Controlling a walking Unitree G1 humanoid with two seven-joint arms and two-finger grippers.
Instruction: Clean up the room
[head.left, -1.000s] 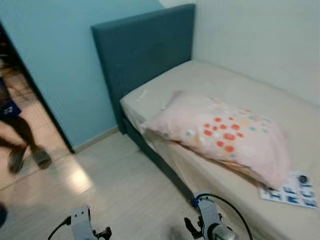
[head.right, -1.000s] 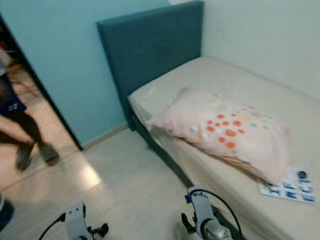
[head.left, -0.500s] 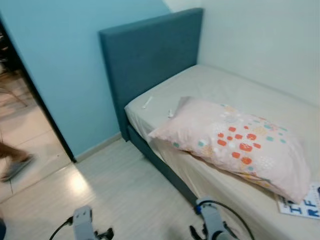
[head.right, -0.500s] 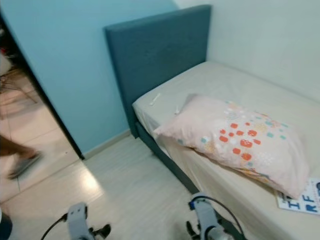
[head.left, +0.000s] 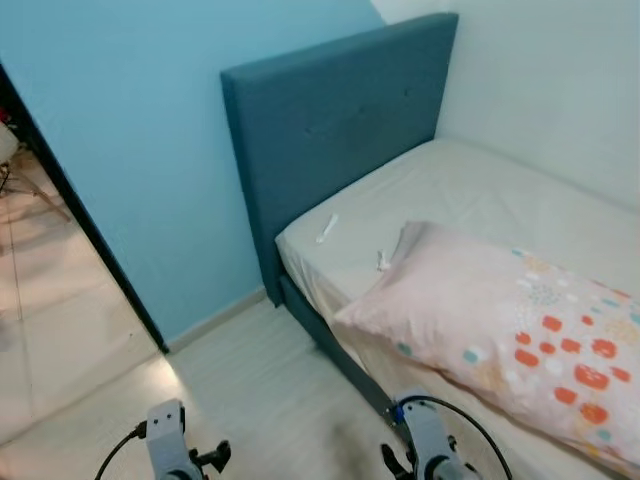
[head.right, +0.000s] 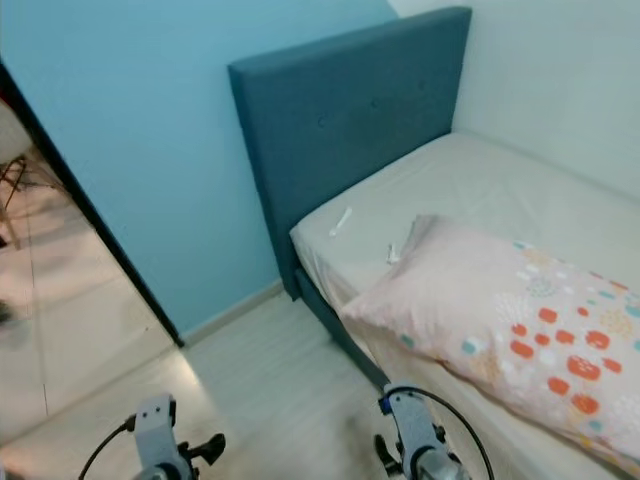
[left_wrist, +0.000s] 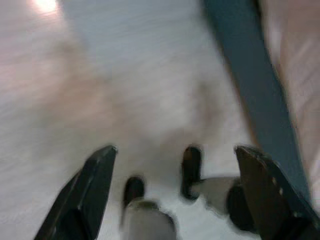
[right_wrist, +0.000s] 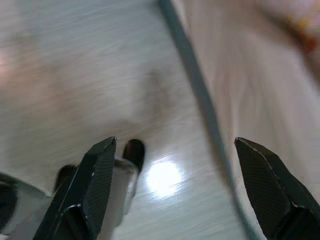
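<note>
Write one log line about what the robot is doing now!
grippers: left open, right open, both well above floor | bed: pillow, two small white scraps | holding: nothing

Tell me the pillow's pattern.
The pillow is pale pink with orange and teal spots, clearest in the right eye view.

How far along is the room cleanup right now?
Nothing looks done yet. Both end effectors, left and right, hang open and empty over the floor. Still left: two small white scraps on the mattress near the headboard, and the pillow lying askew over the bed's edge.
</note>
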